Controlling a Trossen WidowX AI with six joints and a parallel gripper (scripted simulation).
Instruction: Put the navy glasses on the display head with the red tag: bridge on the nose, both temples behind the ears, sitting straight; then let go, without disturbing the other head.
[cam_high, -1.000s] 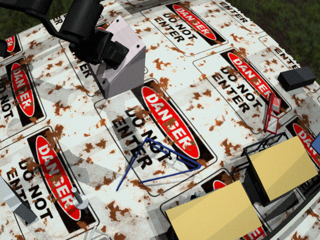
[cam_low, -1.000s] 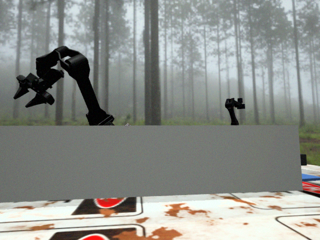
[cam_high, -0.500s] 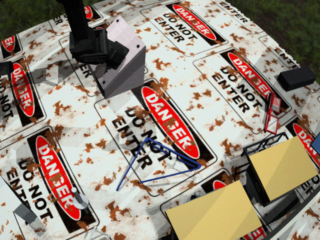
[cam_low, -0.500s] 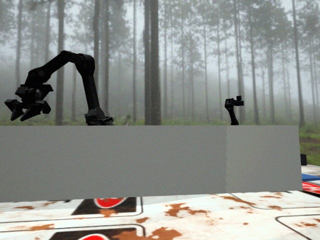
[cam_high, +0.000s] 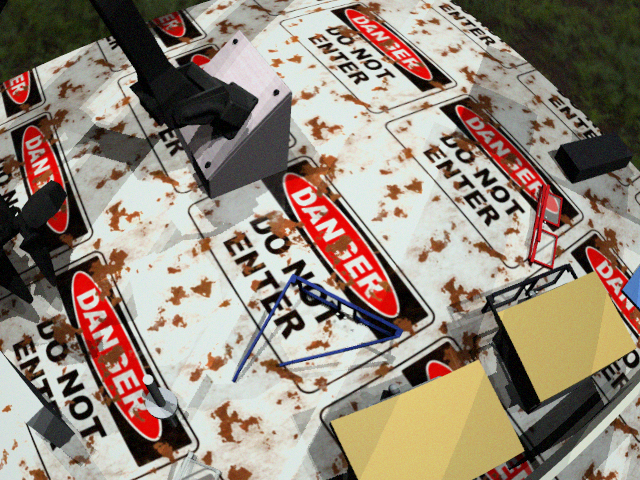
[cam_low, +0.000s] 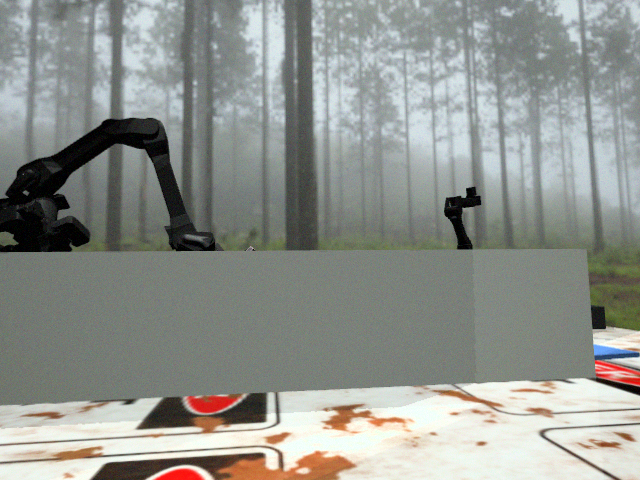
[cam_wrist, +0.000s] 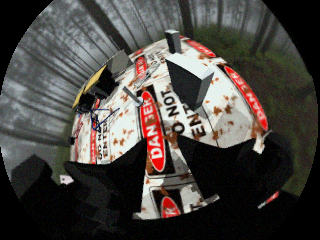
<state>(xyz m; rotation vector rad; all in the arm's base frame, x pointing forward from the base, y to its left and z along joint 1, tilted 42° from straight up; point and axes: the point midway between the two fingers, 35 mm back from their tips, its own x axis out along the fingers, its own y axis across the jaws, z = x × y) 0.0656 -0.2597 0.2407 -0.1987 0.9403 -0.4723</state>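
Note:
The navy glasses (cam_high: 340, 350) (cam_wrist: 107, 119) rest on the table with their temples spread open, unfolded. My gripper (cam_high: 42, 292) (cam_wrist: 162, 139) is partly open and empty, at the left in the top view, well away from the glasses. Two yellow-topped blocks, a near one (cam_high: 429, 428) and a far one (cam_high: 568, 335), may be the display heads; their faces are mostly hidden. A small grey knob shows at the near block's edge. A black glasses-like frame is at the far block's upper edge. I cannot make out the red tag. A grey panel hides this area in the exterior view.
A pale wedge (cam_high: 242, 149) stands beneath my arm. A silver post on a disc (cam_high: 161, 405) (cam_wrist: 132, 96) stands between gripper and near block. Red glasses (cam_high: 539, 222) and a black box (cam_high: 594, 157) lie right. A white-topped block (cam_wrist: 190, 75) and the grey panel (cam_low: 258, 320) also stand here.

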